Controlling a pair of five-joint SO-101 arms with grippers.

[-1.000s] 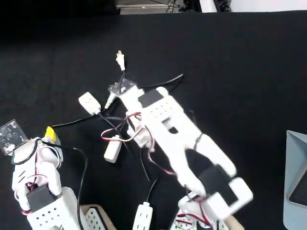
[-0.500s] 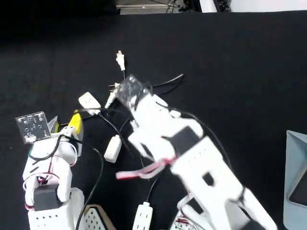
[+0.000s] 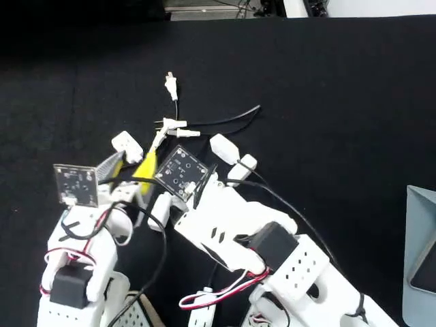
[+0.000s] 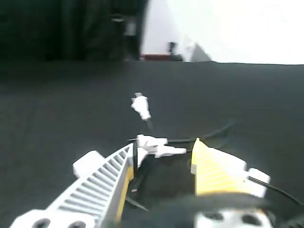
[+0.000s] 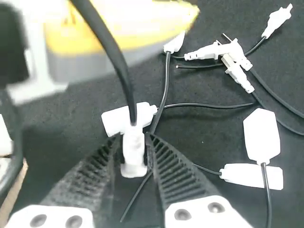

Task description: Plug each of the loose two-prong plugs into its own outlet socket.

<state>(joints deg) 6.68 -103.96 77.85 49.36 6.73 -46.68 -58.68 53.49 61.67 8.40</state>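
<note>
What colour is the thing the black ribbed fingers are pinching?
White piece, clearest in the right wrist view.

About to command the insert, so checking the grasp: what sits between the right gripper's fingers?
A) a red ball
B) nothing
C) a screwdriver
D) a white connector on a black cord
D: in the right wrist view, the right gripper has its fingers pressed against both sides of a white connector.

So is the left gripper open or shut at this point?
Open. The left gripper has its fingers half open with nothing held; two loose plugs lie on the table beyond the tips.
</note>
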